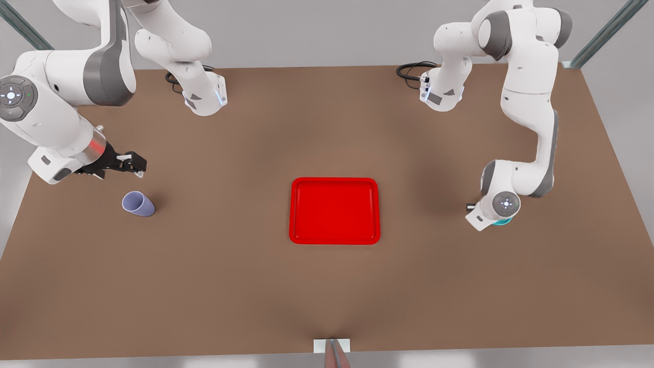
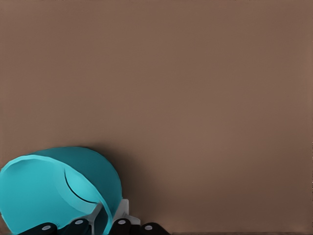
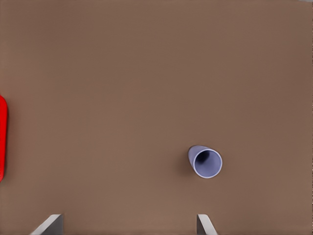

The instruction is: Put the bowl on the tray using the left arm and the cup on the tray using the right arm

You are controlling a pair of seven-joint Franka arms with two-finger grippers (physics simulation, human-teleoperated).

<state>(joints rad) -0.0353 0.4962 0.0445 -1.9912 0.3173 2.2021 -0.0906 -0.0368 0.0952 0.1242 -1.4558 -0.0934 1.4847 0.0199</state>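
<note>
— Where's the bowl (image 2: pixel 54 188)?
— On the table (image 1: pixel 204 286), right of the tray (image 1: pixel 334 210); my left end effector (image 2: pixel 98 226) pinches its thin, slick rim.
— The cup (image 1: pixel 138 204)?
— Light; right end effector (image 1: pixel 132 163) spread above it.

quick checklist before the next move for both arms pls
1. Left pincer at the bowl: ok, its fingers straddle the bowl's rim in the left wrist view.
2. Firm grip on the bowl: cannot tell, contact is not clear.
3. Tray free to receive items: ok, nothing lies on it.
4. Right pincer ready for the cup: ok, open, but above and apart from the cup.
5. Cup upright on the table: ok, standing with its mouth up, untouched.
6. Cup lined up between the right pincer's fingers: not ok, it sits off to one side in the right wrist view.
</note>
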